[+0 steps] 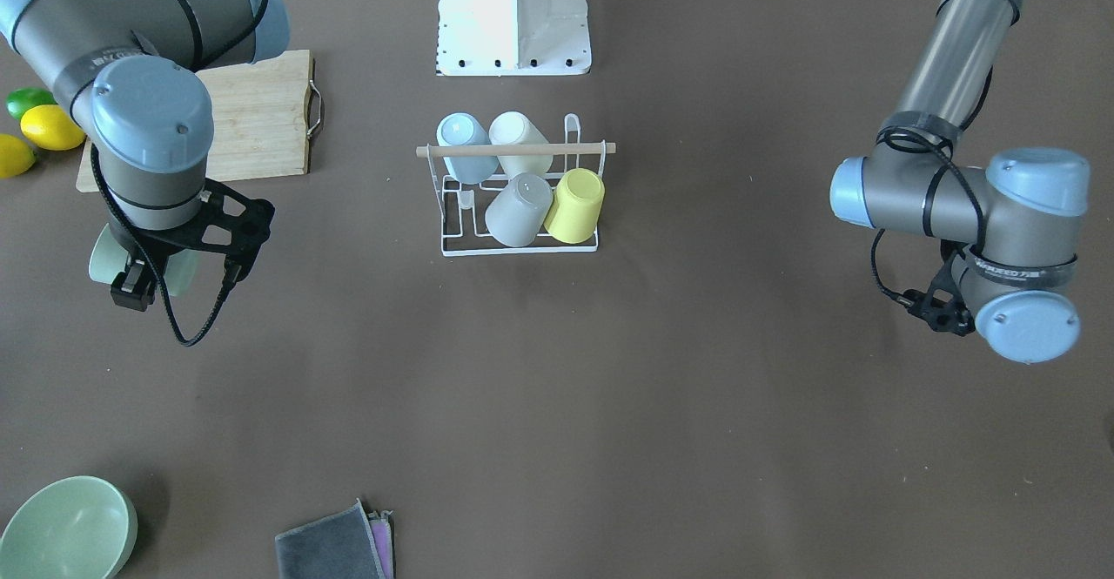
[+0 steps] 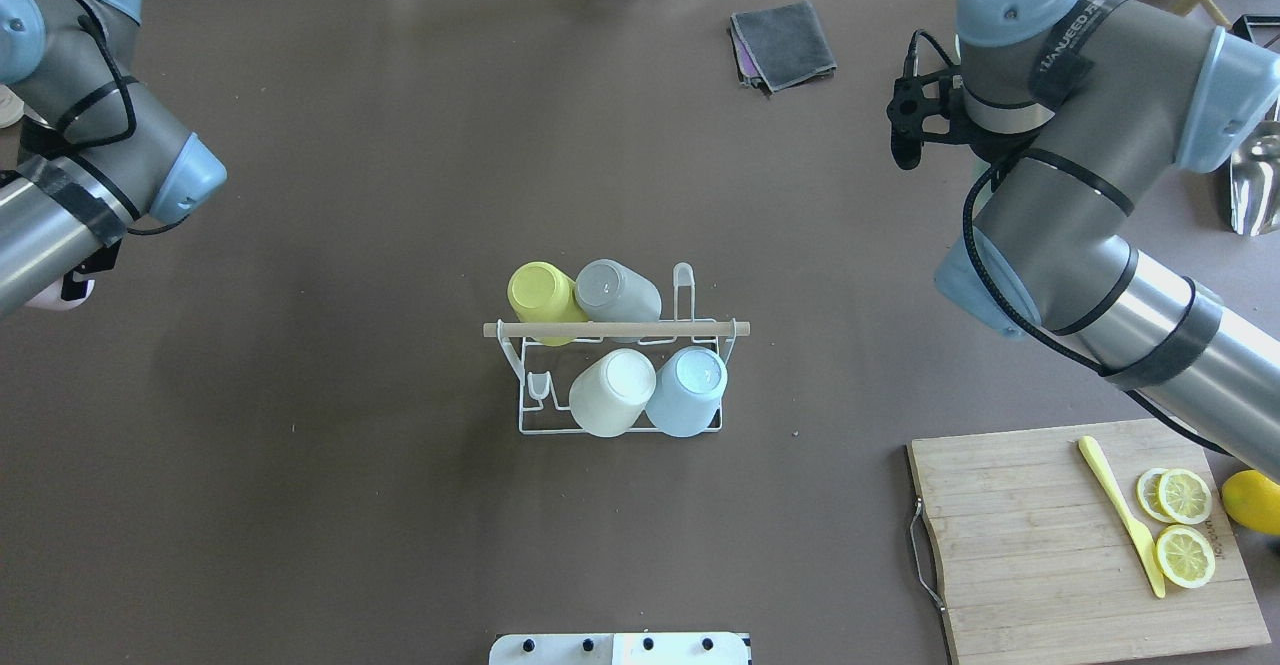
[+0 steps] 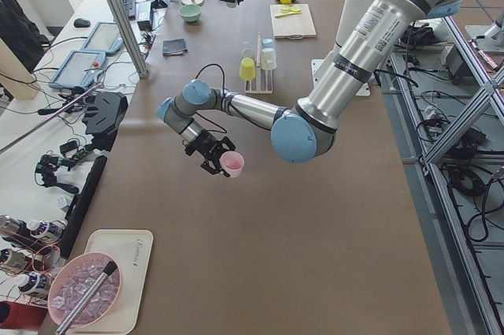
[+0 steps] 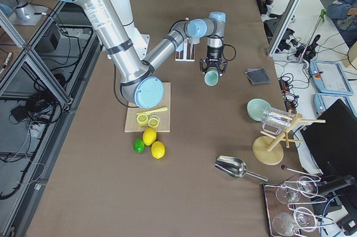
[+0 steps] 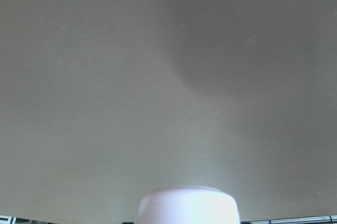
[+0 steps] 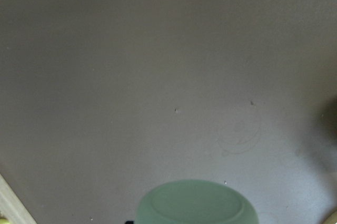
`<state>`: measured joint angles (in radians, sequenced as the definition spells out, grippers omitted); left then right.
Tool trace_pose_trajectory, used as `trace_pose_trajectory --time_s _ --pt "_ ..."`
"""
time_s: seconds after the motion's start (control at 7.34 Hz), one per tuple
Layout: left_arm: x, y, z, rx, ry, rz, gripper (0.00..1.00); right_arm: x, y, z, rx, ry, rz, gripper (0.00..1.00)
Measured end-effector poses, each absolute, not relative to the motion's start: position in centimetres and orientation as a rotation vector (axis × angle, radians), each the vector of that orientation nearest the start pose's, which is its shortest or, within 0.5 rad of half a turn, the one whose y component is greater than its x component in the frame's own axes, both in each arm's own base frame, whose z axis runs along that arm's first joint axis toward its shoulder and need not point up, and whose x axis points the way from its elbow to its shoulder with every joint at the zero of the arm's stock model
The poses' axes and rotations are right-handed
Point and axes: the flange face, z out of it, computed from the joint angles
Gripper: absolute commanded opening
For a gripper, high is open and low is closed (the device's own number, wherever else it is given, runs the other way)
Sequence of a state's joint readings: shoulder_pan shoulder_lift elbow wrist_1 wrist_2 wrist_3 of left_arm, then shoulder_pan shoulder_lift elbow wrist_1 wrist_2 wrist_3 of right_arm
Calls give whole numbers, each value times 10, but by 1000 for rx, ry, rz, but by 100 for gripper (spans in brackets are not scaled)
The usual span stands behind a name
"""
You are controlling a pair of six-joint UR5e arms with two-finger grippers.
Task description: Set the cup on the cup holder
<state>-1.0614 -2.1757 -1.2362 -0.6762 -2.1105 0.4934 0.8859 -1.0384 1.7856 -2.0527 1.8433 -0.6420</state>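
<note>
Wooden cutting board [image 2: 1030, 545] lies nearest the robot, on its right, carrying lemon slices [image 2: 1185, 525] and a yellow knife [image 2: 1120, 510]. Further out, in the middle of the brown surface [image 2: 350, 445], stands the cup holder [image 2: 640, 329]. It carries four upturned cups: cream cup [image 2: 612, 390] and pale blue cup [image 2: 690, 390] in the near row, yellow cup [image 2: 540, 290] and grey cup [image 2: 615, 290] behind. Well apart on the left, the left claw [image 3: 220, 160] grips a pink cup [image 3: 232, 164] above the surface. Farther out on the right, the right claw [image 4: 211, 73] grips a pale green cup [image 4: 211, 80]. A grey cloth [image 2: 785, 40] lies near the far edge.
</note>
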Motion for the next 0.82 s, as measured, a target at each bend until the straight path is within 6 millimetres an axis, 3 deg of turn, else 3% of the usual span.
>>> trace_pose_trajectory --time_s 0.41,0.54,0.82 --pt "190 -631 467 -382 552 745 0 -288 -543 316 474 -540 -1209 0" --pt "178 -634 456 -276 553 751 0 -286 -535 316 557 -626 -1155 0" --pt "172 -636 466 -73 550 773 0 -282 -519 303 719 -790 -1032 0"
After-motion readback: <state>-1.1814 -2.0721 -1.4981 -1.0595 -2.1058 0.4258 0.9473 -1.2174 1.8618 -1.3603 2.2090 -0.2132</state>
